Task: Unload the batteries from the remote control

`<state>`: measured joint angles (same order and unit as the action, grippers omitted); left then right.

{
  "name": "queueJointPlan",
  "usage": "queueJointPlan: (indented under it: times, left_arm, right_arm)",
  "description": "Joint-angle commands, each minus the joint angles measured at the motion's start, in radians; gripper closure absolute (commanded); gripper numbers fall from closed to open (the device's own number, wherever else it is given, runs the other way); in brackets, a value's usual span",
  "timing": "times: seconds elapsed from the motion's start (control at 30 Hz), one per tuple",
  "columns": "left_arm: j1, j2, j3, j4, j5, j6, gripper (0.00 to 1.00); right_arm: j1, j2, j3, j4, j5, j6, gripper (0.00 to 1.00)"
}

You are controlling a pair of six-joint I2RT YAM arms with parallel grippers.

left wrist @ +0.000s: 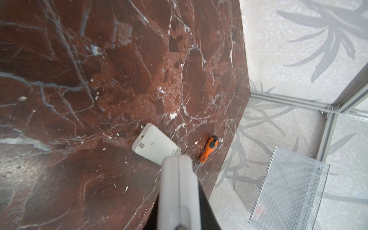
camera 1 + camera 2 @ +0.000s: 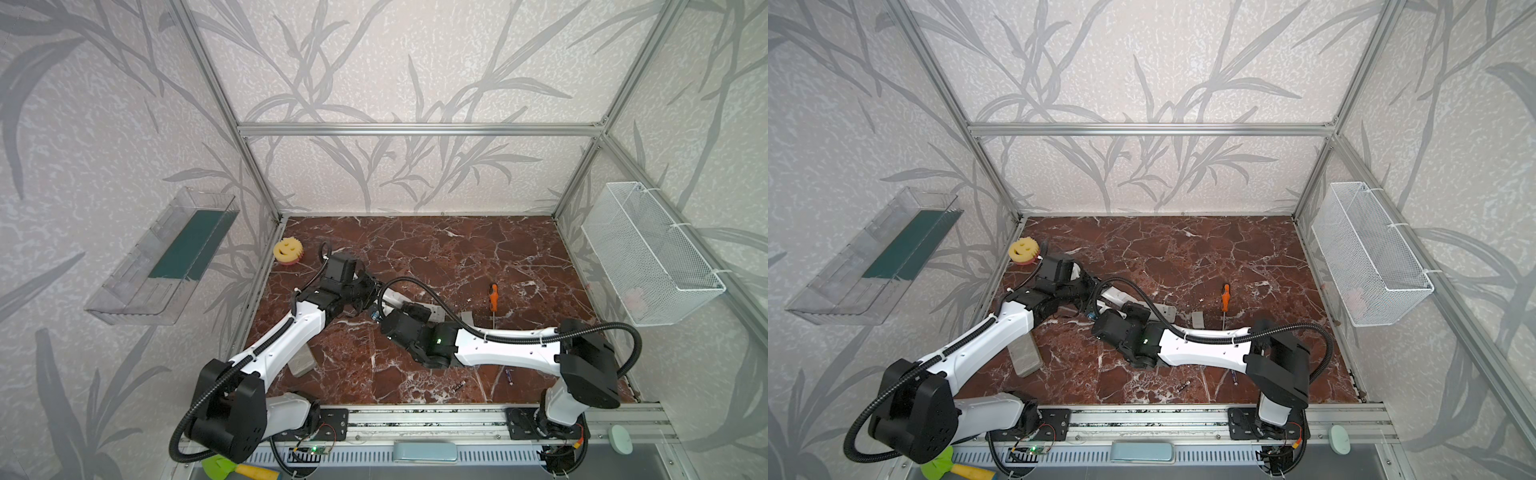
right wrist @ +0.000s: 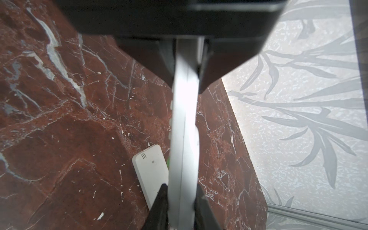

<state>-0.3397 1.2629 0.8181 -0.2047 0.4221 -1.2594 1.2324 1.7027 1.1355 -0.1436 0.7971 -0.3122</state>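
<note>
A grey remote control (image 3: 184, 119) hangs edge-on above the marble table, held from both ends. My right gripper (image 3: 181, 191) is shut on one end, and its black fingers (image 3: 159, 201) press the remote's flat sides. My left gripper (image 1: 179, 191) is shut on the other end of the remote control (image 1: 179, 179). A sliver of lime green (image 3: 168, 161) shows beside the held remote's edge. Two small dark batteries (image 2: 509, 376) (image 2: 459, 385) lie on the table near the front right. In both top views the arms hide part of the held remote.
A white remote (image 1: 155, 147) lies flat under the grippers. An orange-handled screwdriver (image 2: 493, 297) lies to the right of them. Grey cover pieces (image 2: 467, 319) and a grey block (image 2: 302, 362) lie near the arms. A yellow smiley sponge (image 2: 288, 250) sits back left, and a wire basket (image 2: 652, 253) hangs on the right wall.
</note>
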Motion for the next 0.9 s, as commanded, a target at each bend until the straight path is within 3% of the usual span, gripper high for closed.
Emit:
queueJointPlan:
  times: [0.0,0.1,0.27,0.33,0.4,0.53,0.87]
  left_arm:
    - [0.011,-0.034,-0.023,0.057,0.029,0.015,1.00]
    - [0.018,-0.055,-0.028,0.079,0.034,0.076,1.00]
    - [0.033,-0.096,-0.047,0.139,0.037,0.202,1.00]
    - [0.039,-0.111,-0.076,0.220,0.063,0.233,1.00]
    - [0.043,-0.123,-0.100,0.307,0.087,0.251,1.00]
    - [0.045,-0.131,-0.125,0.417,0.128,0.265,1.00]
    - [0.045,-0.170,-0.175,0.662,0.200,0.276,1.00]
  right_arm:
    - [0.003,-0.050,-0.023,0.038,0.040,0.022,0.74]
    - [0.003,-0.139,-0.013,-0.045,0.010,0.130,0.52]
    - [-0.015,-0.334,-0.035,-0.130,-0.103,0.346,0.40]
    - [-0.074,-0.396,-0.038,-0.176,-0.229,0.494,0.38]
    - [-0.180,-0.445,-0.062,-0.184,-0.445,0.671,0.38]
    - [-0.359,-0.517,-0.208,0.030,-0.785,0.957,0.38]
    - [-0.432,-0.404,-0.301,0.401,-1.031,1.253,0.33]
